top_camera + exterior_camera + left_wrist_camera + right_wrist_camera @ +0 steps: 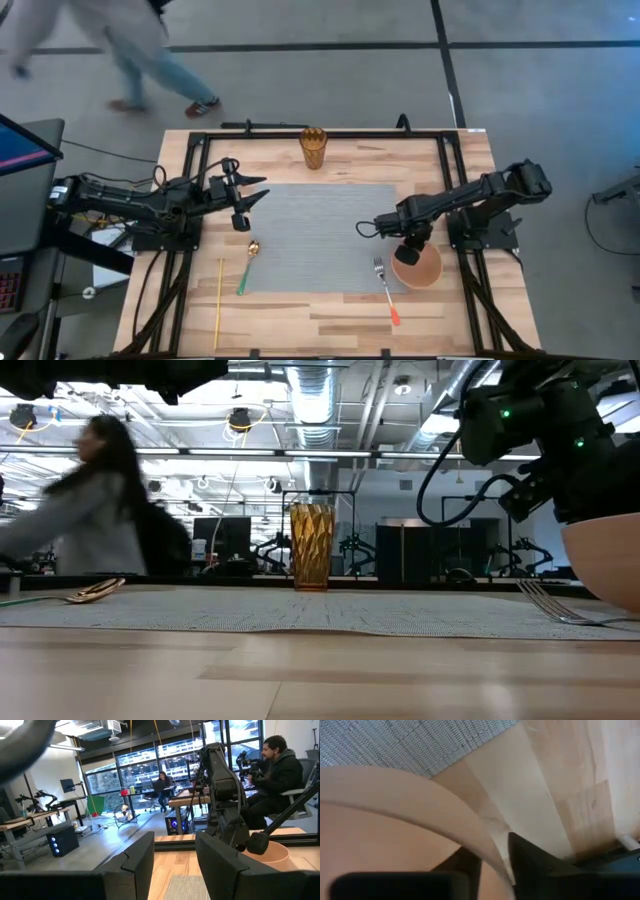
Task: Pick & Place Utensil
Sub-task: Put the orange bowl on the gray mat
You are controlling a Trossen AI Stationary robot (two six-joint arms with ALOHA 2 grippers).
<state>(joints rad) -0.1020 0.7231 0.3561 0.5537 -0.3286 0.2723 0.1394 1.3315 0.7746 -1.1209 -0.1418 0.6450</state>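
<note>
Right tool point(408, 256) sits at the rim of the round tan bowl point(424, 268), one dark finger point(460, 865) inside the wall and one outside, apparently closed on the rim; the wrist view confirms the wall runs between them. Left tool point(250, 195) hangs with its fingers parted over the left edge of the grey woven placemat point(320, 235), holding nothing.

Task items lie untouched: a silver fork with an orange handle point(386, 290) just beside the bowl on the mat's lower right, a gold spoon with a green handle point(247, 265) at the mat's lower left, and a long yellow stick point(219, 300) on bare wood to the left.

Risks, as judged: a grip on one thin rim may let the bowl tilt or slip if lifted; dragging it could catch the fork lying alongside. Mat edges could ruck under a sliding base.

Light wooden tabletop point(460, 315) carries a black frame; an amber faceted glass tumbler point(313, 147) stands upright at the far edge. One person point(110, 45) walks past beyond the table; others sit at desks in the workshop.
</note>
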